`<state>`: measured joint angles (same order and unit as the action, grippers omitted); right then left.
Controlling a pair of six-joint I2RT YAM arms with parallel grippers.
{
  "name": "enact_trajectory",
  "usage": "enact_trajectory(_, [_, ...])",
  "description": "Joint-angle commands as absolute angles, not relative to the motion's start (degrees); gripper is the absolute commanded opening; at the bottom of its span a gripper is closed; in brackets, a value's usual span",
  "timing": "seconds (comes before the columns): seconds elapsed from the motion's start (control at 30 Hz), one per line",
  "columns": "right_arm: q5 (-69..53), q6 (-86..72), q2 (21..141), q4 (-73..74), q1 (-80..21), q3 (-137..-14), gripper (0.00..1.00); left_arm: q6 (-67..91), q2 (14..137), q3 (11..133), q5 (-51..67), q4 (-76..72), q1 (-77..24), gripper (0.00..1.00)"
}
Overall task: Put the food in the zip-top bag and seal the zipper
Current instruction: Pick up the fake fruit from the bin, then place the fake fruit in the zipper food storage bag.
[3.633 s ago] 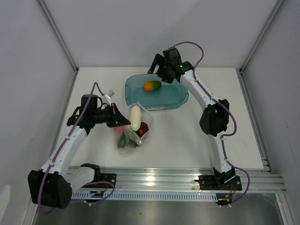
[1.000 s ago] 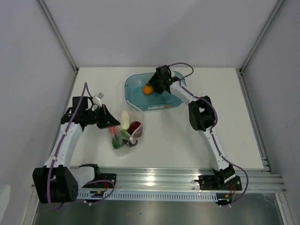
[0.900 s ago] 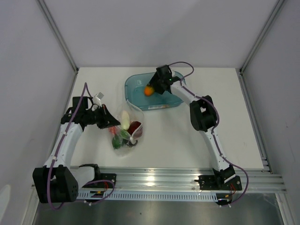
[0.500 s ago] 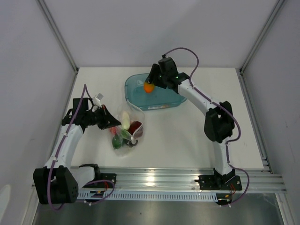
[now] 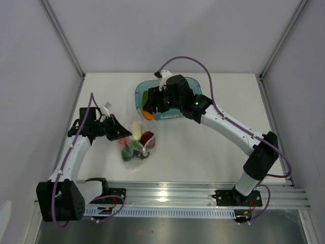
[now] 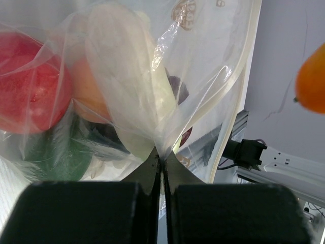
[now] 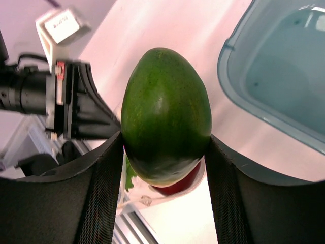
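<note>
A: The right arm (image 5: 228, 127) is draped straight across the teal tub (image 5: 138, 95) from overhead, so most of that tub is hidden. Only its left part, far-right corner and a strip of near wall show. What can you make out?

B: The right gripper (image 5: 151, 105) is buried under its own wrist up there. Only a strip of the orange-green fruit's green side and its orange tip poke out, the tip just off the tub's near-left corner, between the tub and the zip-top bag (image 5: 136, 154). How high it hangs, I can't say.

A: The wrist view settles the grip, though! Both fingers (image 7: 101, 173) are clamped on the fruit's flanks, green end toward the lens, orange end hidden behind.

B: And the left gripper (image 6: 161, 170)?

A: Pinched tight on a fold of the bag's plastic, jaws closed with only film between them.

B: The bag sits at that gripper's tip over the table (image 5: 213, 147); lifted or lying flat, I can't tell. Inside there's a white oblong (image 6: 119, 71) up front, a red piece (image 6: 30, 89) to its left and a green piece (image 6: 53, 157) below. A dark piece (image 6: 176, 90) is mostly masked behind the oblong. Crinkles and glare blur the count.

A: The zipper (image 6: 242, 86) shows as a pale strip curving down the right. Whether the mouth gapes or is pressed together, I can't tell.

B: What's in the way? The left gripper and its white tag (image 7: 60, 24) sit right beside the bag, facing the fruit. An aluminium rail (image 5: 177, 192) runs along the near edge.
</note>
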<state>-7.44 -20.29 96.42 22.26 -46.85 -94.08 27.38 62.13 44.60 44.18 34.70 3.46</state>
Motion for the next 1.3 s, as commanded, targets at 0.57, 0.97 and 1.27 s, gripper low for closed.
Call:
enact_trajectory(0.57, [-17.93, -11.25, 104.76, 33.22, -51.94, -102.03, 0.65, 30.41, 57.75, 44.56, 45.97, 34.80, 4.22, 0.00])
enact_trajectory(0.97, [-4.66, -17.03, 99.41, 40.77, -50.28, -100.37, 0.99, 31.73, 54.49, 41.84, 45.97, 33.75, 4.13, 0.00])
enact_trajectory(1.27, [-17.04, -19.42, 102.29, 41.48, -45.26, -98.79, 0.72, 31.73, 53.26, 42.10, 45.62, 34.45, 4.13, 0.00])
